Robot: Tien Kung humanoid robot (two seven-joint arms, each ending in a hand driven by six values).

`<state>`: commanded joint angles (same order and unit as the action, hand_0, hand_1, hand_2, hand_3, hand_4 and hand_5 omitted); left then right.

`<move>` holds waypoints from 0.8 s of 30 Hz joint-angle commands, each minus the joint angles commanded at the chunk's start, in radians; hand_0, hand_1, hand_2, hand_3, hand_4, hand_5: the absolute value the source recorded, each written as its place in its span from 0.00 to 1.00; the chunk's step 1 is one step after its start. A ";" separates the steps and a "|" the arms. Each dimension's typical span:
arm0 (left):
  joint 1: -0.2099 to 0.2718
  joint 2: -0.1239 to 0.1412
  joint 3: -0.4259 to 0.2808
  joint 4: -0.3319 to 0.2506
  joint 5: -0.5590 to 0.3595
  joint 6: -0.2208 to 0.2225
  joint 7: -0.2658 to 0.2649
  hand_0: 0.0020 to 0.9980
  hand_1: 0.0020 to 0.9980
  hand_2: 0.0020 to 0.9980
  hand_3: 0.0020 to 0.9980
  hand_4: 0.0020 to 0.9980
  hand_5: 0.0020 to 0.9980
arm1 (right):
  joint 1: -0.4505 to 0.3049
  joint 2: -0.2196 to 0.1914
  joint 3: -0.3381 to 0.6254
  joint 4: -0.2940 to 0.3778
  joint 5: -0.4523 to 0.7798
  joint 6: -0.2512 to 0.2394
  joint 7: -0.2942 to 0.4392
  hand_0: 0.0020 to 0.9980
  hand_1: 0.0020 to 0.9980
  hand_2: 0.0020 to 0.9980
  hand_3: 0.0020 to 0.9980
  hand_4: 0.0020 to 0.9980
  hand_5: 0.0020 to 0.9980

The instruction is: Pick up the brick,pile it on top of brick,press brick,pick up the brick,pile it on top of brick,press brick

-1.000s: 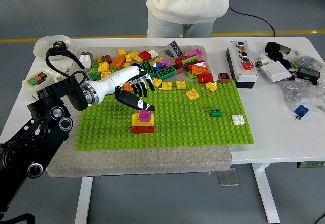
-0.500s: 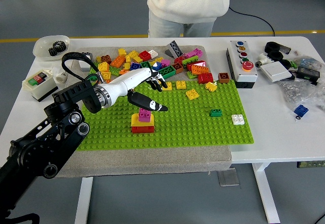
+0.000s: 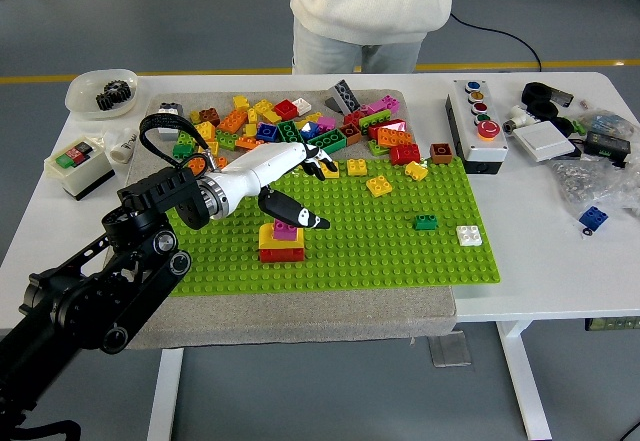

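A small stack stands on the green baseplate: a red brick at the bottom, a yellow brick on it and a pink brick on top. My left hand reaches in from the left, just behind and above the stack. Its fingers are spread toward the loose brick pile, and its black thumb hangs right over the pink brick. The hand holds nothing. My right arm is out of view.
Loose bricks are heaped along the plate's far edge. A yellow brick, a green brick and a white brick sit on the plate to the right. A button box stands at back right. A person stands at the far side.
My left arm has swung forward and to the right. The hand moved a little further right, and the thumb dropped closer to the pink brick.
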<state>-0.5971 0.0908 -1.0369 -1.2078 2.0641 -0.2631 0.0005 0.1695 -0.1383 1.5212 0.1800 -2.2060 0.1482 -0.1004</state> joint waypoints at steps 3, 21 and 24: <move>-0.004 -0.001 0.006 0.004 0.013 0.004 -0.001 0.89 0.71 0.69 0.76 1.00 0.29 | 0.000 0.000 -0.001 0.000 0.000 0.000 0.000 0.74 0.65 0.71 0.59 0.81 0.38; -0.029 -0.005 0.006 0.042 0.077 0.020 -0.012 0.90 0.71 0.70 0.76 1.00 0.28 | 0.005 0.000 0.003 0.000 0.006 -0.001 0.000 0.74 0.65 0.71 0.59 0.81 0.38; -0.030 -0.004 0.003 0.051 0.090 0.021 -0.015 0.90 0.71 0.70 0.76 1.00 0.28 | 0.003 0.000 0.005 0.000 0.006 0.000 0.000 0.74 0.65 0.71 0.59 0.81 0.38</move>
<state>-0.6268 0.0864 -1.0339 -1.1569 2.1536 -0.2418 -0.0141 0.1725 -0.1385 1.5259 0.1800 -2.2001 0.1478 -0.1009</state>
